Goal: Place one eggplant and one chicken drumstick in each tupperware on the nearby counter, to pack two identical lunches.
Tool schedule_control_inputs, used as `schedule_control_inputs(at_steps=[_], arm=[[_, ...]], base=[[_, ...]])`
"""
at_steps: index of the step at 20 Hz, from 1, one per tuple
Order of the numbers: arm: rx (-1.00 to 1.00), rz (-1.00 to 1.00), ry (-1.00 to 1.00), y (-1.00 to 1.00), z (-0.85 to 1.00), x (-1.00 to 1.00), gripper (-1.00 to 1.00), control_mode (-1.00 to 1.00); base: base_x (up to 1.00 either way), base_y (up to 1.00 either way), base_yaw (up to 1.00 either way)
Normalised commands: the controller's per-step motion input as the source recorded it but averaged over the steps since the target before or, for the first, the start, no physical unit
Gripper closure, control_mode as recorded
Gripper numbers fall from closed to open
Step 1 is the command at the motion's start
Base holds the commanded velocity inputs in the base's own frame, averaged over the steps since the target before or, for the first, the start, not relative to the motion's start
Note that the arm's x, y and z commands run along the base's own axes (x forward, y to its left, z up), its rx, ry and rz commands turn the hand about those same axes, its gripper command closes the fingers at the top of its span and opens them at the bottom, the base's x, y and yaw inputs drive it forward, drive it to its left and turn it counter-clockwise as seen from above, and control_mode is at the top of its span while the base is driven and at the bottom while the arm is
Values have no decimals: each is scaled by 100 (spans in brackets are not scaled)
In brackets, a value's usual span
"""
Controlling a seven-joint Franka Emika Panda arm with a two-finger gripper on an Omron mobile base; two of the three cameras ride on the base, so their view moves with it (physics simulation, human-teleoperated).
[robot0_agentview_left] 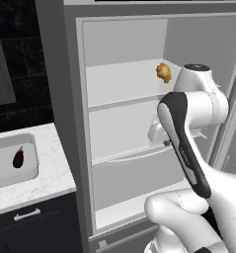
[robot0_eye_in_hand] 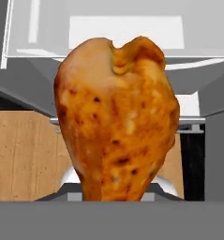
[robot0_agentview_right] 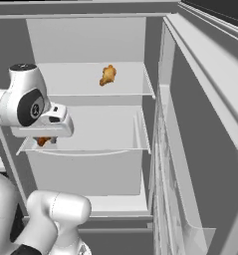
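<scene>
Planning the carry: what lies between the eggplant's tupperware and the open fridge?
In the left base view, bare counter separates the tupperware holding the eggplant from the fridge.

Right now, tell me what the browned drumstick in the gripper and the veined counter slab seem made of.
Browned drumstick: roasted meat by its look, with glossy orange-brown skin and dark char specks. White veined counter slab: apparently polished marble or an imitation, going by faint grey veins on a smooth white surface.
</scene>
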Motion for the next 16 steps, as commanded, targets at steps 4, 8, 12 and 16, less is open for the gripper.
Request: schedule_control_inputs(at_steps=[4, 8, 12, 16], arm=[[0, 7, 19, 0, -77, -55, 100, -100], [0, 1, 9, 0, -21, -53, 100, -100], [0, 0, 0, 0, 0, -30, 100, 100], [0, 0, 0, 0, 0, 0, 100, 100]], base=[[0, 0, 0], [0, 0, 0], [-45, 5, 1], [-95, 77, 2]])
